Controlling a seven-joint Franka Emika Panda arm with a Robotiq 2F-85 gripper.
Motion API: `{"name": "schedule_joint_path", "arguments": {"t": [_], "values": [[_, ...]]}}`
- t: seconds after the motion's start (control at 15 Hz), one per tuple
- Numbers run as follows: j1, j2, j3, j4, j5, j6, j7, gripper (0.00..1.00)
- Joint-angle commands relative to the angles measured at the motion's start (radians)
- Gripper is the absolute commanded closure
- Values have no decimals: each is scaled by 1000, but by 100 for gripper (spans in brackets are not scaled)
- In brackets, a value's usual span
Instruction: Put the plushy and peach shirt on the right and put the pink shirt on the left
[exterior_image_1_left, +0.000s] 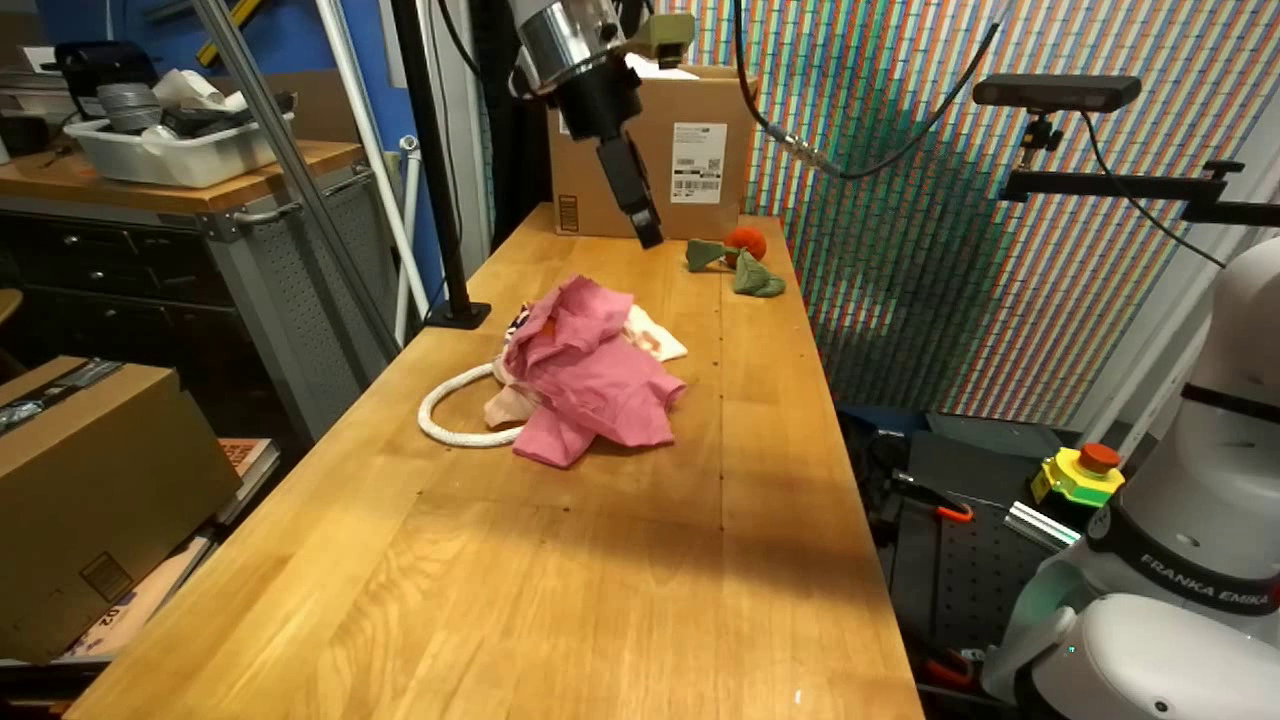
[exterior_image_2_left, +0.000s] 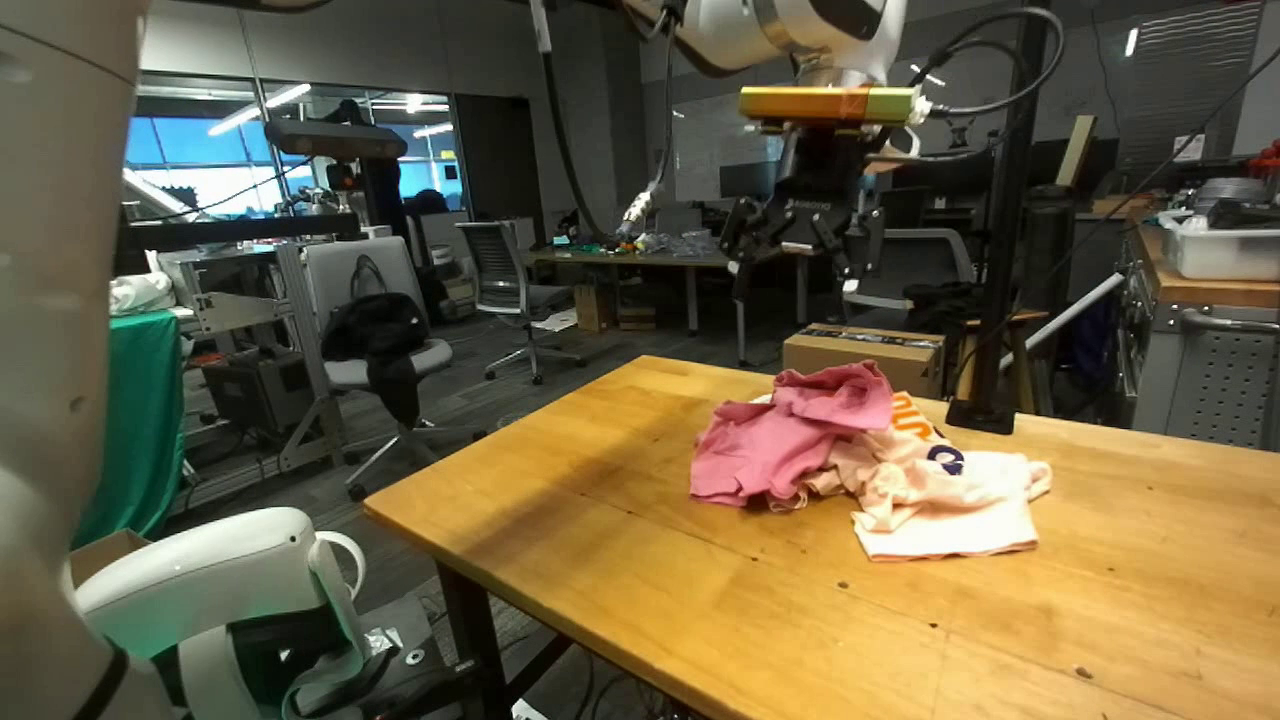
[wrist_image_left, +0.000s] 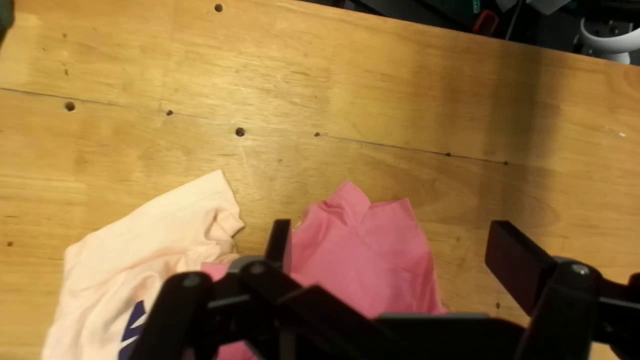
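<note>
The pink shirt (exterior_image_1_left: 600, 385) lies crumpled on the wooden table (exterior_image_1_left: 560, 590), partly over the peach shirt (exterior_image_2_left: 960, 515). Dark blue print marks the peach shirt (wrist_image_left: 170, 230) in the wrist view. At the table's far end in an exterior view sits the plushy (exterior_image_1_left: 745, 241), an orange-red ball with green parts. My gripper (exterior_image_2_left: 795, 279) hangs well above the cloths, its fingers spread wide and holding nothing. Through the wrist view, the pink shirt (wrist_image_left: 362, 255) shows below the gap of the gripper (wrist_image_left: 392, 240); the gripper's body hides its lower part.
A white cord loop (exterior_image_1_left: 440, 415) sticks out beside the cloths. A black post (exterior_image_2_left: 985, 412) stands on the table edge close to them. Behind the plushy is a cardboard box (exterior_image_1_left: 640, 160). A cable (exterior_image_1_left: 880, 165) hangs near the arm.
</note>
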Motion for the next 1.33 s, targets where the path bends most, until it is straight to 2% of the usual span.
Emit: {"name": "schedule_joint_path", "arguments": {"t": [0.0,0.33,0.67,1.27], "values": [[-4,-48,46,-157,-30,116,-21,0],[0,-50,73,-273,-71,338,-6,0],[30,-44,72,-344,-175,540,59,0],[84,-30,64,-431,-320,712,205,0]]}}
